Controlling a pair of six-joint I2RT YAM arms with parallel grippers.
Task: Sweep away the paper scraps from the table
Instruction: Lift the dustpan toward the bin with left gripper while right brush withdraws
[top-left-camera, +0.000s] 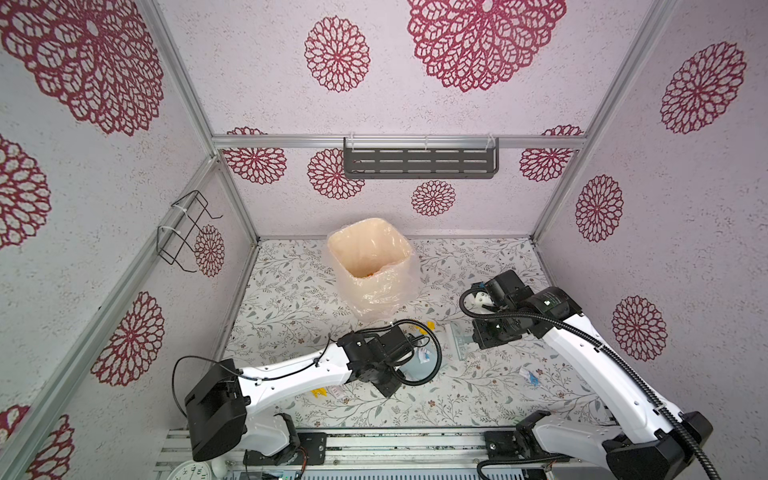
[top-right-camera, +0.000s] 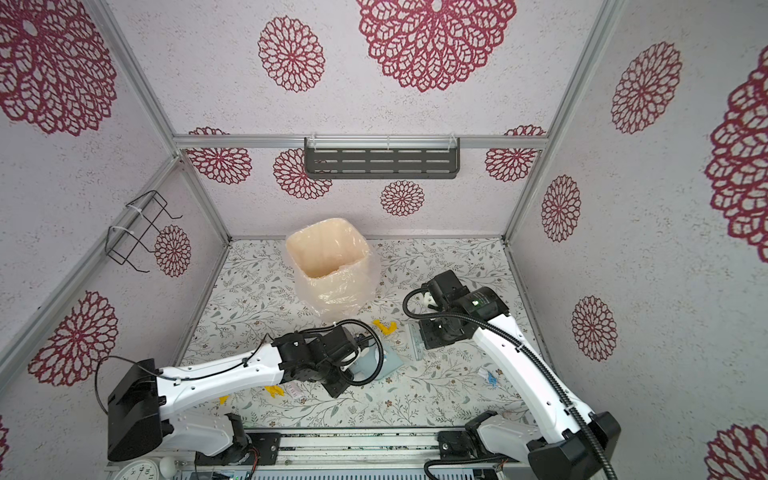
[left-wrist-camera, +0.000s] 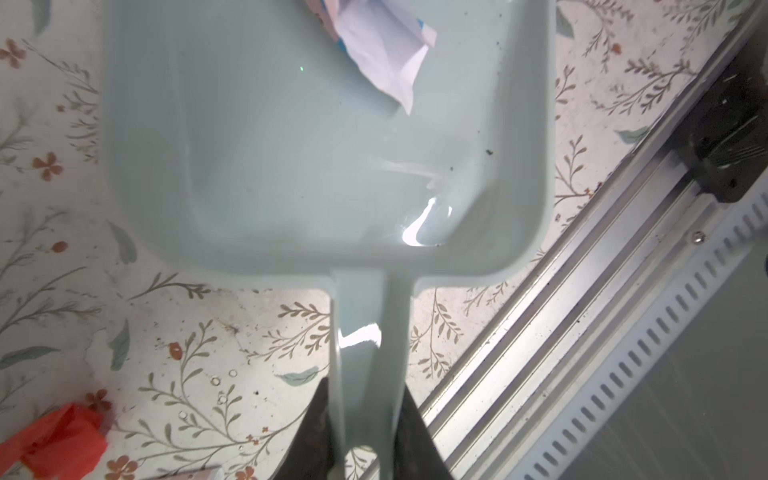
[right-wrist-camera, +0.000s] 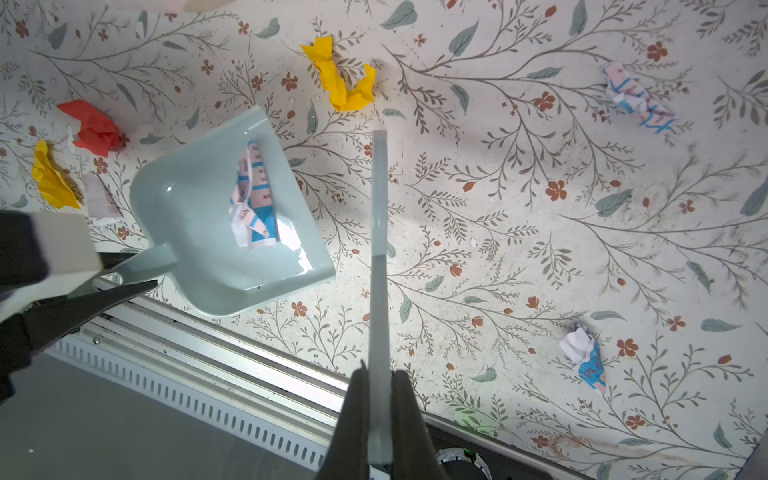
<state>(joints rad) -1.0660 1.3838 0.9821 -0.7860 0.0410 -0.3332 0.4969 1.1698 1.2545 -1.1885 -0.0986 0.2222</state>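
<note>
Read the table (top-left-camera: 291, 299) as a clock in a top view, with twelve at the back wall. The left arm reaches in from seven o'clock. The left gripper (left-wrist-camera: 363, 386) pinches the handle of the pale dustpan (right-wrist-camera: 199, 232), a finger pressed against each side.

The pan sits near the centre with its open lip turned toward two o'clock. It faces the brush, so paper scraps pushed across should slide in. One white scrap with blue print (right-wrist-camera: 253, 199) lies inside it.

At the pan's seven o'clock, close under the arm, lie a yellow scrap (top-left-camera: 320, 392) and a pale scrap (top-left-camera: 337, 390). A red scrap (right-wrist-camera: 93, 129) belongs to that cluster and shows only from the wrists. Another yellow scrap (top-right-camera: 384, 327) lies at the pan's twelve. The lined bin (top-left-camera: 376, 293) behind it is probably where the pan gets emptied.

At the pan's two o'clock, the right gripper (right-wrist-camera: 379, 372) is clamped tight on the thin brush (right-wrist-camera: 379, 208). The brush stands just beside the lip, ready to drag scraps toward it. I cannot tell whether its bristles touch the table.

Well apart, at four o'clock, lies a white-and-blue scrap (top-left-camera: 530, 376), likely the longest sweep.
</note>
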